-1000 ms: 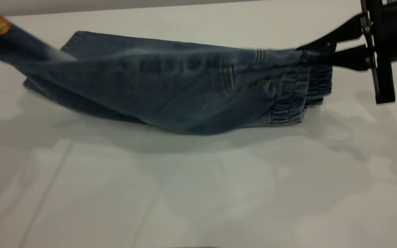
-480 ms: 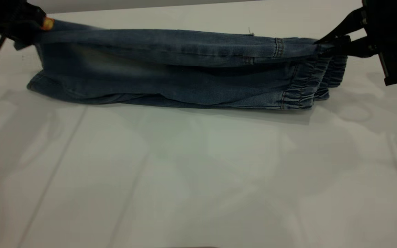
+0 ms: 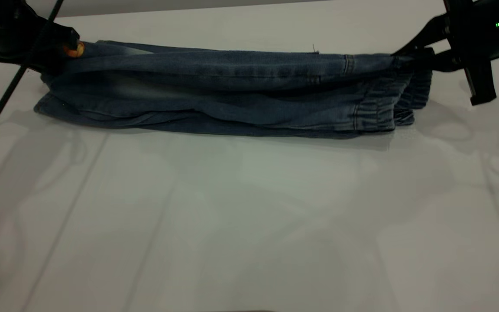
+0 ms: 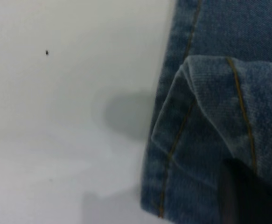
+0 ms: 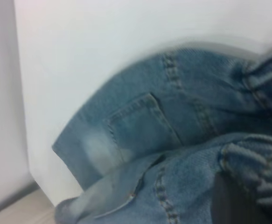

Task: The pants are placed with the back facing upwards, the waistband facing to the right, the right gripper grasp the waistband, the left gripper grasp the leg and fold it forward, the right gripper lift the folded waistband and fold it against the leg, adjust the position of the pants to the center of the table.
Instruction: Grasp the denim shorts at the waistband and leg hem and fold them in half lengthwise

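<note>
Exterior view: both grippers (image 3: 409,58) low, clamping pants (image 3: 232,86).

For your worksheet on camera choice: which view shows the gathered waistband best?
The exterior view: the waistband shows its puckered gathers, with the right gripper clamped on its upper layer. The right wrist view catches only a blurred piece; the left wrist view shows none.

Leg (image 3: 102,56) print mostly hidden behind left gripper (image 3: 61,45); right gripper (image 3: 409,56) body cut off.
</note>
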{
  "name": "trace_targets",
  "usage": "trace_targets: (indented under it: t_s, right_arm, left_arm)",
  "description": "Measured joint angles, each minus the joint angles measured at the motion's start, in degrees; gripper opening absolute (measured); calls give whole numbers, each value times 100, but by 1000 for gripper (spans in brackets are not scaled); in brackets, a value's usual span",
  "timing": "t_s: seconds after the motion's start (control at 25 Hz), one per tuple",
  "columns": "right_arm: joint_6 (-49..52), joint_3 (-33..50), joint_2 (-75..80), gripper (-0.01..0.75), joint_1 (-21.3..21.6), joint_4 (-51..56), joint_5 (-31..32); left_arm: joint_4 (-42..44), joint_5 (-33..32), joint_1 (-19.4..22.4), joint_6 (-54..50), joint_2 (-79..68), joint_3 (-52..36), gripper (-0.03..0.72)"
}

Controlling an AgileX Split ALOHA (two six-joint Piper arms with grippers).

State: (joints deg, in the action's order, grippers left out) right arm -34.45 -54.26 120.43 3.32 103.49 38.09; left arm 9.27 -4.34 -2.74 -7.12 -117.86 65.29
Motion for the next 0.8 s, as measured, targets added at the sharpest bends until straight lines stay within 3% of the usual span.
trace_targets:
  t_s: [0.2,0.4,0.56,0.8]
  right_arm:
    - [39,-246,40,167,0,0,-109]
    - [39,-314,115,385,0,6,-305]
    - [-48,-314,122,563,6,6,-128]
    - [-600,-321,122,581,1,-386,693]
  left_arm:
    - [-70,-37,0,-352,-129,336,183]
    - [-315,-23,0,-718,-134,448,354]
    - [-371,-31,0,-1177,-134,453,429]
    - [-371,-205,0,-1228,-113,464,435]
